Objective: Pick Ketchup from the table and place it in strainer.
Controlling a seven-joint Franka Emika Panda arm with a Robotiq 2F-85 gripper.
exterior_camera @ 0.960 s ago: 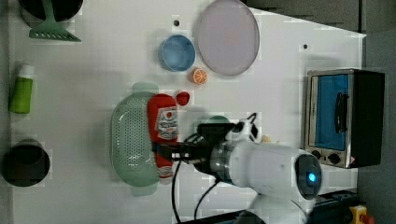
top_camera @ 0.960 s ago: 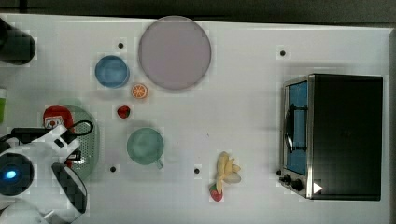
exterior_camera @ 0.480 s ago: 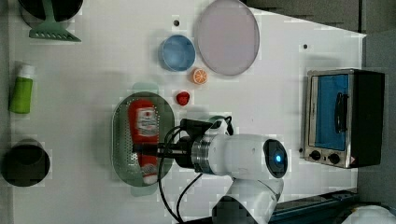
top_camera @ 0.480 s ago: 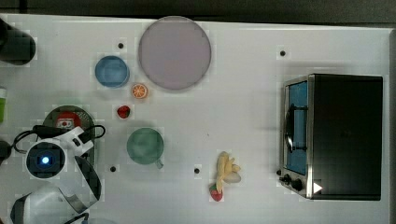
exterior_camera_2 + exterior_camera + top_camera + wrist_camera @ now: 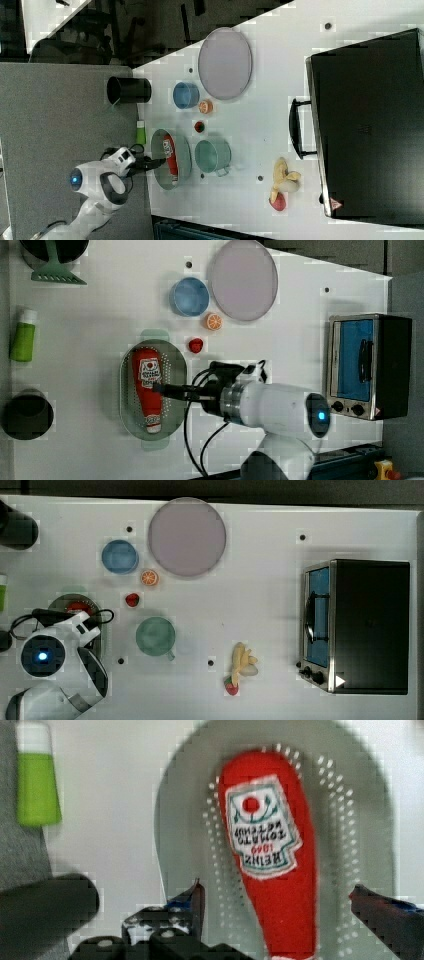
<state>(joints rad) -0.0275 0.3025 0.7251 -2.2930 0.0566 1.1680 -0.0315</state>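
The Ketchup (image 5: 148, 387) lies flat inside the strainer (image 5: 129, 405), label up. The hand (image 5: 275, 902) hangs above it, fingers spread and empty. Good practice: lift straight up, clearing the rim; the mug (image 5: 155, 636) sits at 3 o'clock in the top view.

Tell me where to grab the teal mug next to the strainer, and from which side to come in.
Take the mug by its rim wall, coming straight down from above, probably on the side away from the handle. It stands upright with its mouth open upward, and its small handle juts toward the top view's lower right. One jaw inside and one outside looks workable; the strainer sits close on the top view's left.
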